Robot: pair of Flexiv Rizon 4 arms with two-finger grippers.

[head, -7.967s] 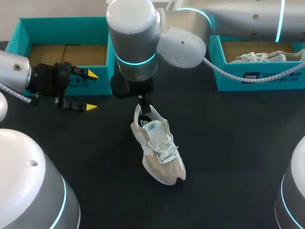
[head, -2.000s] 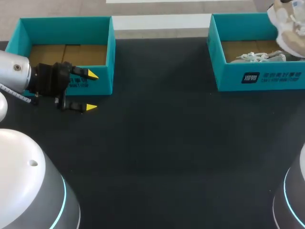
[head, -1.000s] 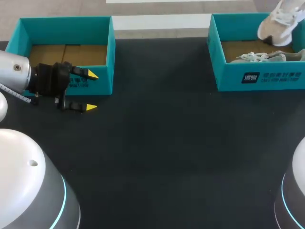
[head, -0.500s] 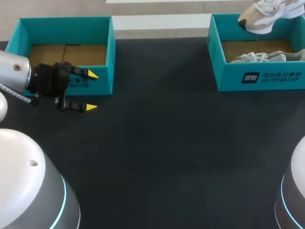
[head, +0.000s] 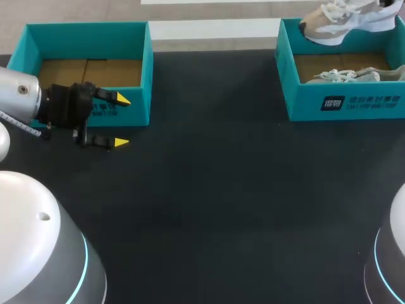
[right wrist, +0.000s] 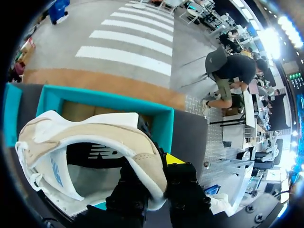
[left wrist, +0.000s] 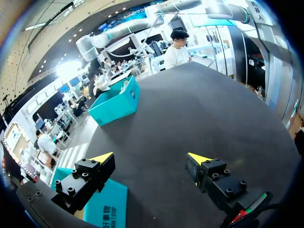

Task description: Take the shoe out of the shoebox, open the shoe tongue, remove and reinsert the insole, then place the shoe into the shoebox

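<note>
A beige and white shoe [head: 345, 18] hangs above the back wall of the right teal shoebox [head: 345, 104], lying level with its toe to the left. In the right wrist view my right gripper [right wrist: 153, 183] is shut on the shoe's [right wrist: 90, 142] heel collar, with one yellow fingertip [right wrist: 173, 159] showing outside it and the open shoebox [right wrist: 107, 99] below and ahead. My left gripper [head: 122, 121] stands open and holds nothing, just in front of the left shoebox [head: 88, 63]. In the left wrist view that gripper [left wrist: 151, 157] has only bare tabletop between its fingers.
A second shoe [head: 348, 75] lies inside the right shoebox. The left shoebox shows only its brown cardboard floor. In the left wrist view the right shoebox [left wrist: 115, 102] stands far ahead across the black table [head: 209, 190], and the left shoebox's wall [left wrist: 105, 209] is beside one finger.
The shoe has swung from toe-down to level and shifted left above the right shoebox's back wall. My left arm has kept still.
</note>
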